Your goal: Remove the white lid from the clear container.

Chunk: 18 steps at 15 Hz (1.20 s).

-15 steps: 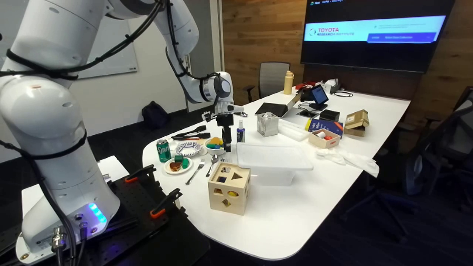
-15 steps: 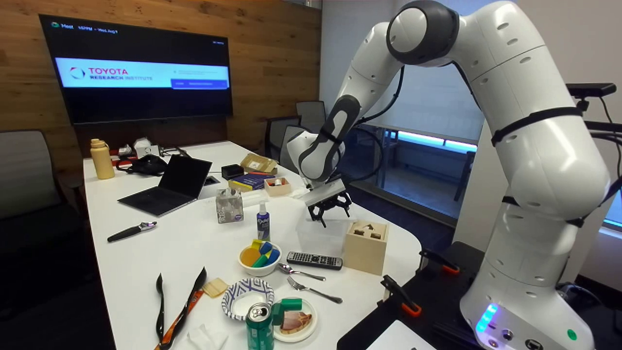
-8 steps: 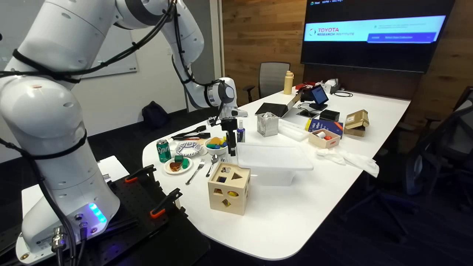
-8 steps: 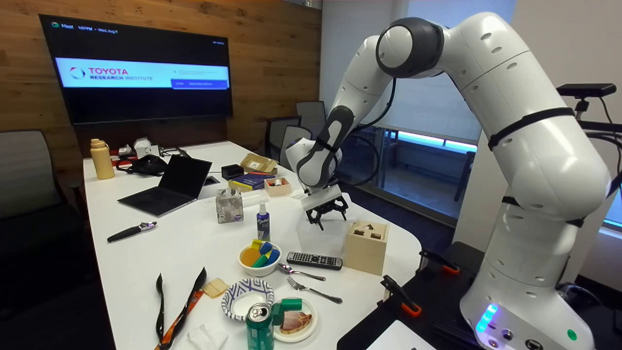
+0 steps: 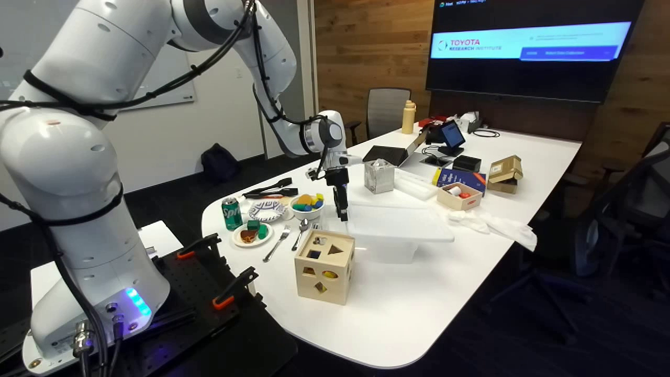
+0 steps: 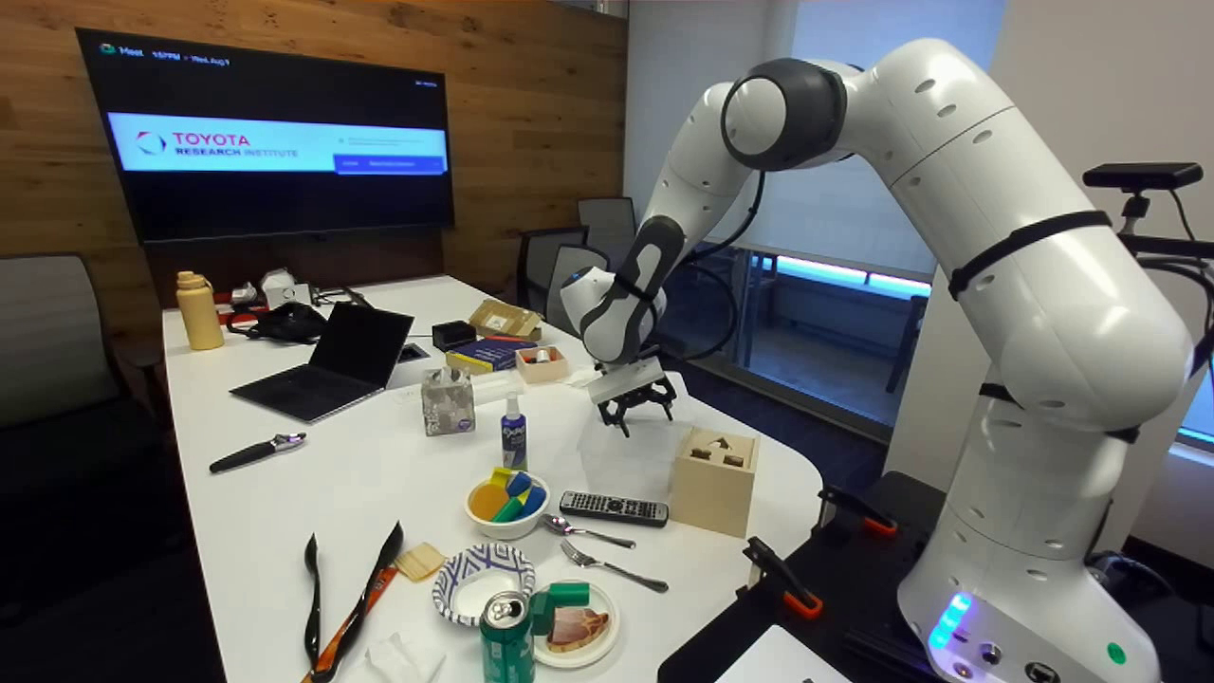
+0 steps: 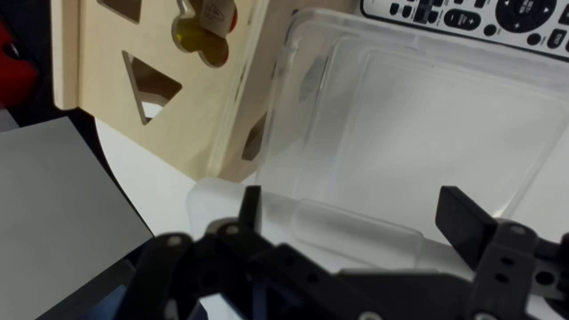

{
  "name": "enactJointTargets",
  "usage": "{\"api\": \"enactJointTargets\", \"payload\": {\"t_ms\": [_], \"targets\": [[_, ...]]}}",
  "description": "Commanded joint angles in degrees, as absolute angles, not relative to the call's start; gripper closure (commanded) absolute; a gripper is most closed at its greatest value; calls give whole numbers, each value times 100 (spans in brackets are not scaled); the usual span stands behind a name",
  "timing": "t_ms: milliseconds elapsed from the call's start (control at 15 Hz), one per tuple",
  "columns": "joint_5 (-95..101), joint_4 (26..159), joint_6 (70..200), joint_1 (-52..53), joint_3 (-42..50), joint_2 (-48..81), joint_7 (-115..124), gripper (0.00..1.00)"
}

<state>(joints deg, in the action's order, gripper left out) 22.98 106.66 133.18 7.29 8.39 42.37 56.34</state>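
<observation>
Four containers to enter. Found clear container just beside wooden cube on the table; in the wrist view, looked down through the uncovered part of the top to the container's bottom. Found white lid over clear container, off-centre, jutting past the side away from remote control. Observed gripper at one edge of white lid with fingers spread wide, holding nothing discernible; cannot tell whether touching white lid. Saw yellow piece through a hole of wooden cube. Checked white bowl, in both exterior views: loaded with green, blue, yellow and orange pieces. Checked wooden box, well apart from white bowl: holding red and white pieces.
</observation>
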Motion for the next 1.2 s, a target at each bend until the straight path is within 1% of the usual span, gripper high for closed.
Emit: {"api": "enactJointTargets", "payload": {"t_ms": [0,867,1133], "targets": [[2158,10401,13353,785,983,4365,5412,0],[2011,9312,13170,574,1200,4971,4722,0],[1812,9153,13173,506,1219,5089,4448,0]]}}
